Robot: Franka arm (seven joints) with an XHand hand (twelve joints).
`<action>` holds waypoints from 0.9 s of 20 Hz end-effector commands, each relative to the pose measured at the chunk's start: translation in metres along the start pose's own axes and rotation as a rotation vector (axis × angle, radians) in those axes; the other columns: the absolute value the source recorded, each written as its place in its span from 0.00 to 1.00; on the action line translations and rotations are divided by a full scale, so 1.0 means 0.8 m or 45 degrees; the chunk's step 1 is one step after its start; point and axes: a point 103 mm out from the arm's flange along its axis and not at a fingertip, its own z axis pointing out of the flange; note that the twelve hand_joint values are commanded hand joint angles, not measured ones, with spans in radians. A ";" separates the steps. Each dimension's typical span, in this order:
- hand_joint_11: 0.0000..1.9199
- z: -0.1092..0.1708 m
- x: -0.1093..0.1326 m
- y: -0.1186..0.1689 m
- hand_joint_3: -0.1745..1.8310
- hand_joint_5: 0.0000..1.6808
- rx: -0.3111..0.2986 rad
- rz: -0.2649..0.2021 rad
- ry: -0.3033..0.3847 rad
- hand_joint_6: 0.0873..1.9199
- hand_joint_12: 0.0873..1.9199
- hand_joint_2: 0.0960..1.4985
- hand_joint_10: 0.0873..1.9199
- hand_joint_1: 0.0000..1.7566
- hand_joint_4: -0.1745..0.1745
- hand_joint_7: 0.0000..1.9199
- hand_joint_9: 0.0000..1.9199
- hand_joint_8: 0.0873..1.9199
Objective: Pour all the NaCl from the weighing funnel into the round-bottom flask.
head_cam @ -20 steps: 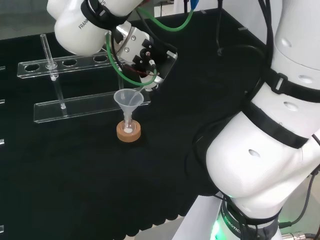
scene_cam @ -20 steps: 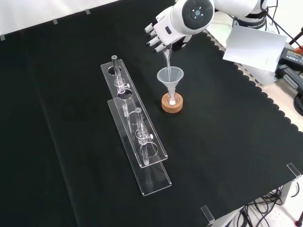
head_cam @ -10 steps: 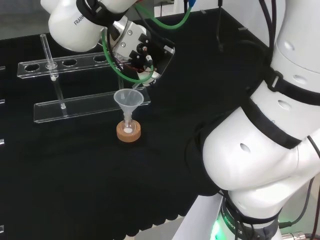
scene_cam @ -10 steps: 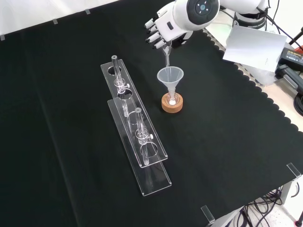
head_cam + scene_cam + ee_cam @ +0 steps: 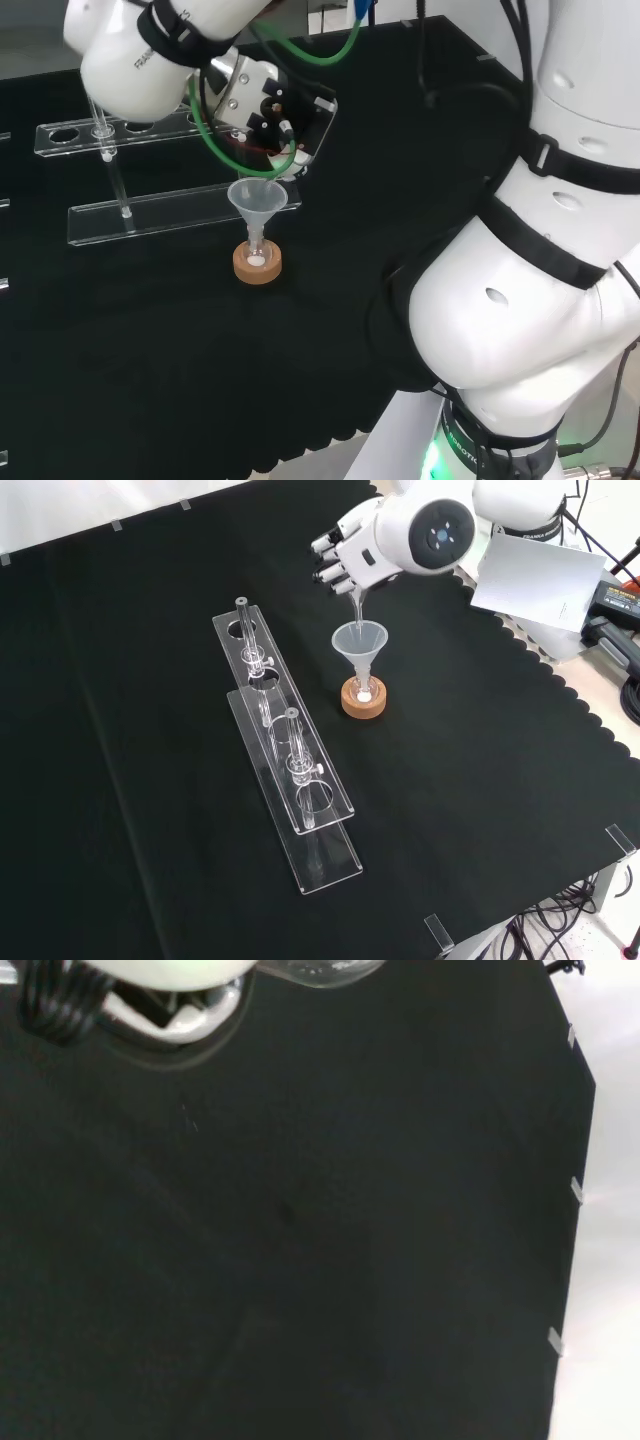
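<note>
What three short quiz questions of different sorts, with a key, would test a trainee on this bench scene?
1. True or false: the clear plastic funnel sits in a small flask on a cork ring.
2. What does the black and white hand hold over the funnel? A) a clear weighing funnel B) a metal spoon
3. Fill in: white powder lies in the ____.

Key: 1 true; 2 A; 3 flask.

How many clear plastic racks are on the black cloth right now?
1: the rack stands left of the cork stand in the front view.
</note>
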 end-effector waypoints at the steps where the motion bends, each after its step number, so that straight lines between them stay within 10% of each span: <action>1: 0.54 -0.005 0.002 0.003 0.41 0.75 0.008 0.011 -0.089 0.33 0.44 0.41 0.03 0.63 1.00 0.41 0.64 0.28; 18: 0.55 -0.007 0.004 0.003 0.41 0.75 0.017 0.025 -0.086 0.33 0.44 0.41 0.03 0.63 1.00 0.41 0.64 0.28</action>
